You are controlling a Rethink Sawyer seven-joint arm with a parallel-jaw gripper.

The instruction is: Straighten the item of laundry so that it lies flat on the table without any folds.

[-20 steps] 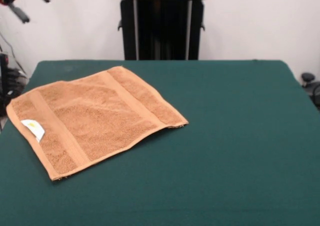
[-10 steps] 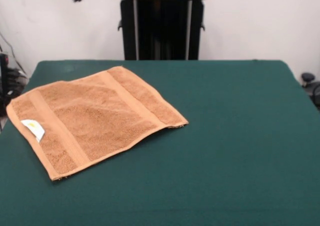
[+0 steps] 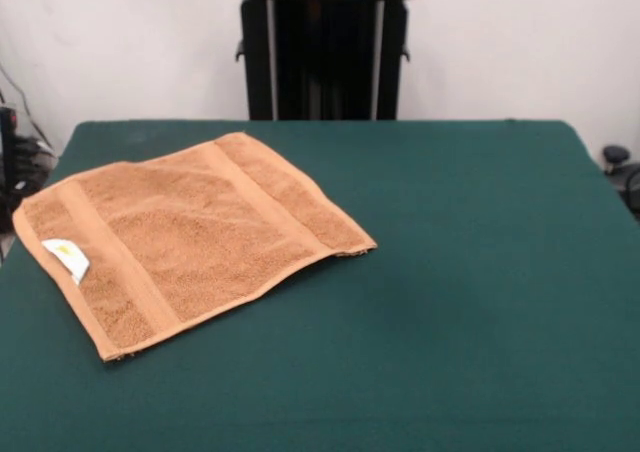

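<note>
An orange-tan towel [image 3: 190, 237] lies spread flat on the dark green table [image 3: 460, 292] toward nine o'clock, turned so its corners point outward, with two flat woven bands running across it and a small white label [image 3: 66, 258] at its nine o'clock edge.

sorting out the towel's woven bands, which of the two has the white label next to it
The band near the towel's left edge; the label lies just beside it. The other band has none.

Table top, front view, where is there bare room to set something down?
Bare green table lies right of the towel out to the right edge, and along the near edge below it. The left side is taken: the towel with its white label nearly reaches that edge.
</note>
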